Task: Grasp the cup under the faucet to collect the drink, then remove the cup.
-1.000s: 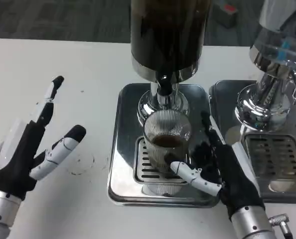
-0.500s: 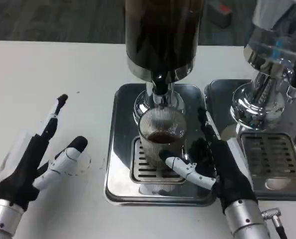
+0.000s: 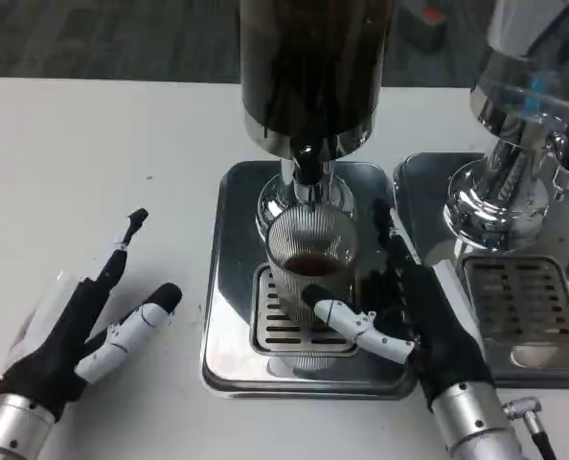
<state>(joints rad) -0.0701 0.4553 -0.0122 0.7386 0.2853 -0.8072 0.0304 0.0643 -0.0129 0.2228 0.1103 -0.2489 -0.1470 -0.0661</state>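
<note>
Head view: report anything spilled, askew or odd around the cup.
Nothing stands out. The ribbed glass cup stands upright on the drip tray under the faucet, dark drink inside, the right robot hand around it. No spill shows.

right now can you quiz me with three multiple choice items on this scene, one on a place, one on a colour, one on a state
1. Where does the ribbed glass cup stand?
A. on the drip grate under the faucet
B. on the bare table by the left hand
C. on the right-hand tray

2. What colour is the drink in the cup?
A. clear
B. dark brown
C. bright orange

3. What is the left hand doing?
A. gripping the cup
B. pressing the faucet
C. holding nothing, fingers apart

Answers: 1 A, the cup sits on the drip grate below the faucet. 2 B, the liquid looks dark brown. 3 C, it lies open over the table while the right hand has its fingers at the cup.
</note>
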